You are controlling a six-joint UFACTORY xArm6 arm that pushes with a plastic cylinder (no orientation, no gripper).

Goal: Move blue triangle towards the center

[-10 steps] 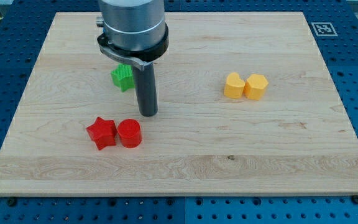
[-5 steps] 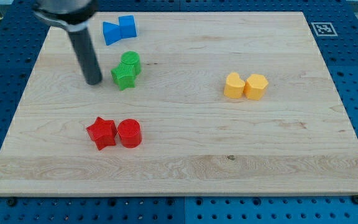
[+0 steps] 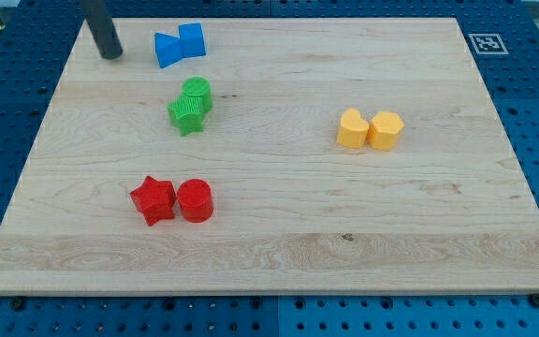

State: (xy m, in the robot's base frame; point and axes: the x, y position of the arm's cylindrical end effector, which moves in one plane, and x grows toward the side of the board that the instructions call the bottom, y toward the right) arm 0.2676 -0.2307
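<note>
1. My tip [image 3: 110,55] rests on the board [image 3: 279,253] near the corner at the view's top left. The rod carries nothing and touches no block.

2. The blue triangle [image 3: 167,50] lies to the view's right of my tip, at almost the same height in the view. A strip of bare wood separates them; they are near but apart.

3. A second blue block [image 3: 193,39], shape squarish, sits touching the triangle on its far side from my tip, slightly toward the view's top.

4. The board's centre lies toward the view's right and bottom of the triangle. My tip is therefore on the side of the triangle opposite the centre, though more to the left than above.

5. Judgement: a straight push toward the view's right would carry the triangle along the top edge and would drive the second blue block with it. A push angled toward the view's bottom right suits the task better, so my tip should first shift a little toward the view's top.

6. Two green blocks [image 3: 191,106], touching each other, lie below the triangle in the view. They sit close to the probable path and could be struck.

7. The red pair [image 3: 172,199] and yellow pair [image 3: 370,129] are well apart from this path.
</note>
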